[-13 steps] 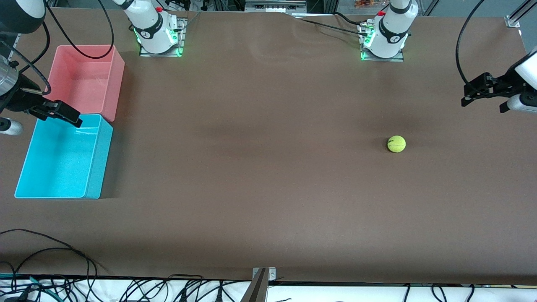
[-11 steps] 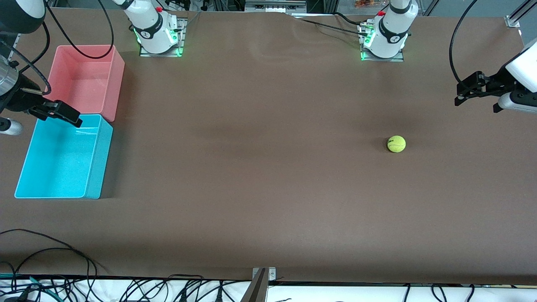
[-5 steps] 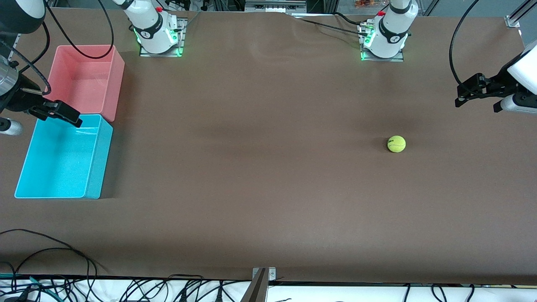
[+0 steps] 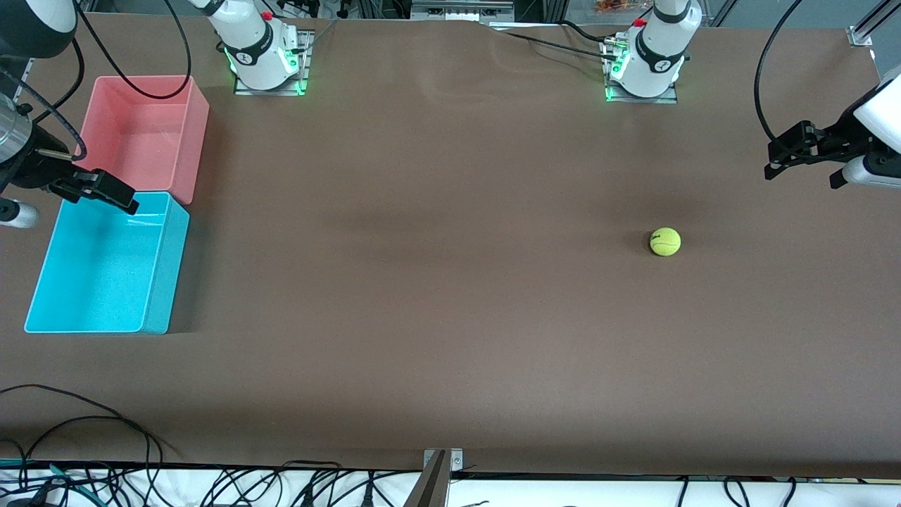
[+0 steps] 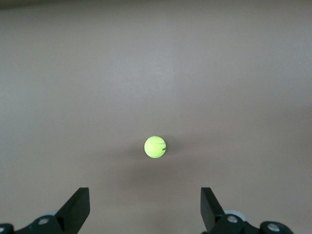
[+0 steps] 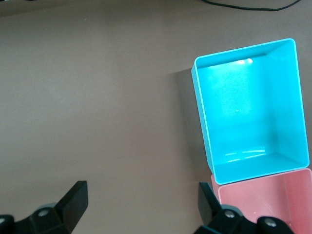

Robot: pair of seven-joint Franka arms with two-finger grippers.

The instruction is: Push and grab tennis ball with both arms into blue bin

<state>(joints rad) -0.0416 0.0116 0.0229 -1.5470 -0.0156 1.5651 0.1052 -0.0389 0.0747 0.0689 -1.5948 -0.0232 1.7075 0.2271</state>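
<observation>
The brown table fills the front view, with the two white arms based along its edge farthest from the front camera on green-lit mounts: the right arm and the left arm. At the right arm's end of the table stand two bins of like size, touching end to end; the blue bin is the one nearer the front camera and the pink bin the one farther from it, and both hold nothing that shows. The right wrist view looks down into the blue bin with a corner of the pink bin beside it. The right gripper hangs high over bare table beside the two bins, its fingers spread wide with nothing between them. The left gripper hangs in the air over bare table at the left arm's end, its fingers likewise spread wide and gripping nothing. The tennis ball lies alone on the table toward the left arm's end, well apart from both bins and touching neither gripper; in the left wrist view the tennis ball sits on the bare surface ahead of the gap between the fingers
</observation>
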